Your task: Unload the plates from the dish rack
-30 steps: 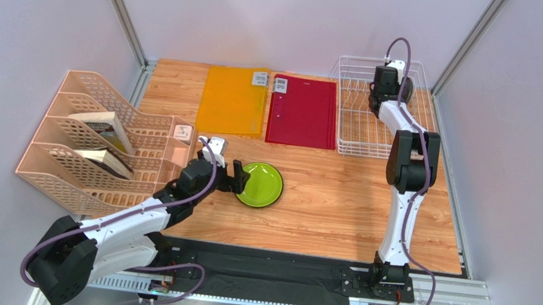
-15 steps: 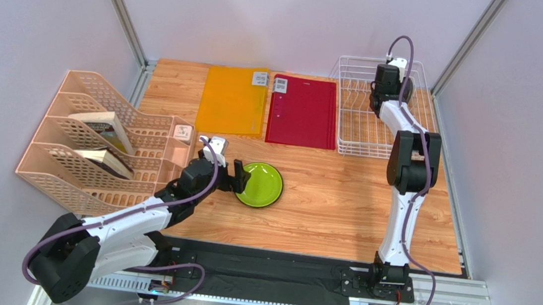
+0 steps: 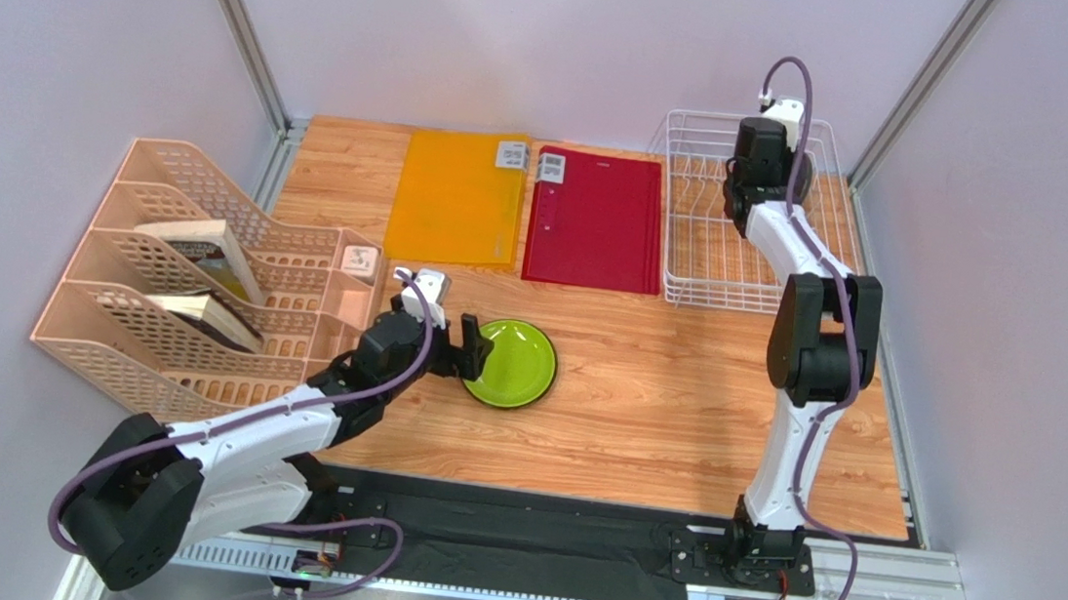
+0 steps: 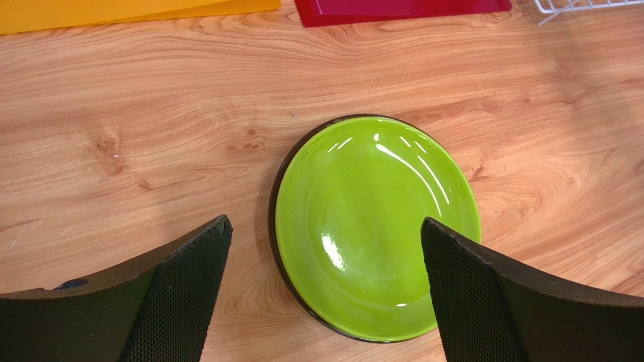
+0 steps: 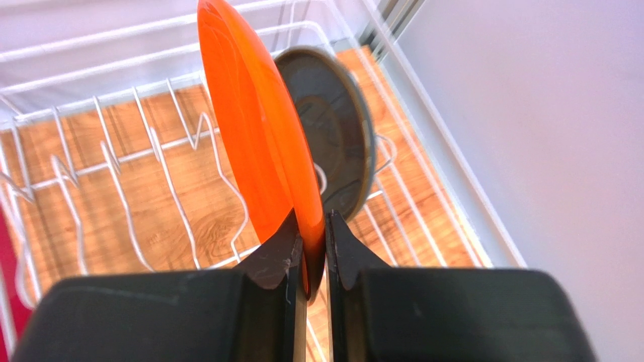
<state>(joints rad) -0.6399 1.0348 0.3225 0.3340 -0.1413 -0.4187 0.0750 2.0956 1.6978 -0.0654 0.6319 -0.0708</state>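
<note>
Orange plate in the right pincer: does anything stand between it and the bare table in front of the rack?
Only the wire wall of the dish rack, which the orange plate, gripped by the right pincer, must be lifted over. The grey plate stands close beside it in the rack, not on the way out.

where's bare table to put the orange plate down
Widest bare wood for the orange plate: between the lime green plate and the right arm, in front of the dish rack and red folder. A narrower strip runs between that folder and the green plate. Crowded: the left, with the file organiser and left gripper.
</note>
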